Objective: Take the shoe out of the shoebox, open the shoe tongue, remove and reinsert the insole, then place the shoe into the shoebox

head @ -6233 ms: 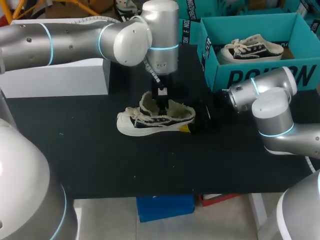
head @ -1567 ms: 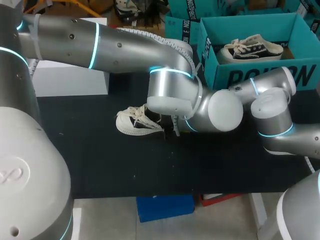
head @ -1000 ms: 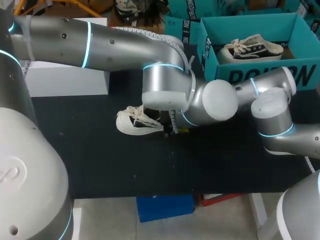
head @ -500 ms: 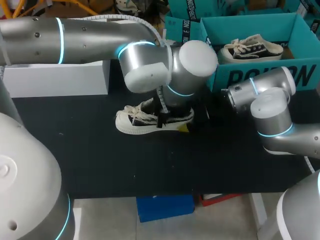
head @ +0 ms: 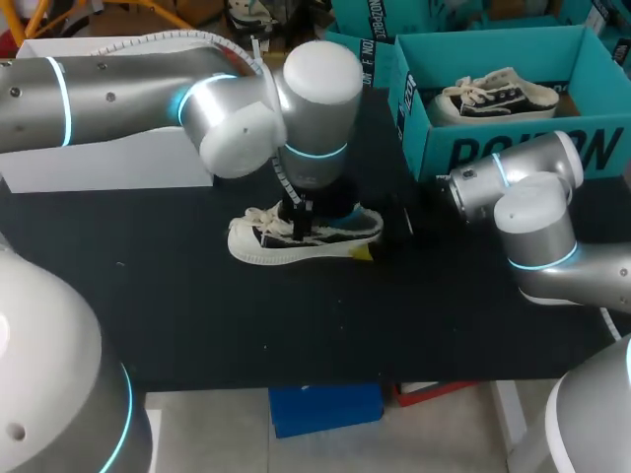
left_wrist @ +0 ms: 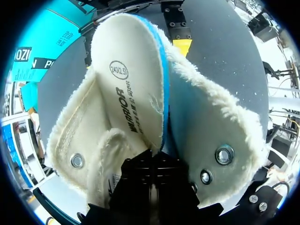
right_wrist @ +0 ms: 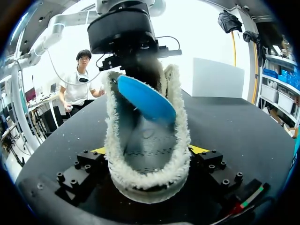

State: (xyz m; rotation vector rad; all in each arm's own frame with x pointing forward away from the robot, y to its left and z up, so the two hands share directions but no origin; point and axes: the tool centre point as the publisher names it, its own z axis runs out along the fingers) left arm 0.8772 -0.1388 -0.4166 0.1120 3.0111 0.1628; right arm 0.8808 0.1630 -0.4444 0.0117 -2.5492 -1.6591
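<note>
A fleece-lined black and white shoe (head: 261, 241) lies on its sole mid-table, toe to the left. My left gripper (head: 296, 212) stands over its opening, shut on the end of the insole (left_wrist: 129, 84). The insole is smooth off-white on top and blue underneath, and it stands tilted inside the shoe (left_wrist: 211, 122). In the right wrist view its blue side (right_wrist: 145, 101) rises out of the shoe (right_wrist: 150, 154) under the left gripper (right_wrist: 133, 61). My right gripper (right_wrist: 147, 150) clasps the heel from both sides; its yellow tip (head: 365, 253) shows at the heel.
The teal shoebox (head: 513, 148) stands at the back right with a second shoe (head: 498, 97) in it. A white box (head: 108, 163) sits at the back left. Bare black table lies in front of the shoe.
My left arm has swung its wrist up and to the left, from lying across the heel to standing over the shoe's opening. The shoe and my right arm stayed where they were.
</note>
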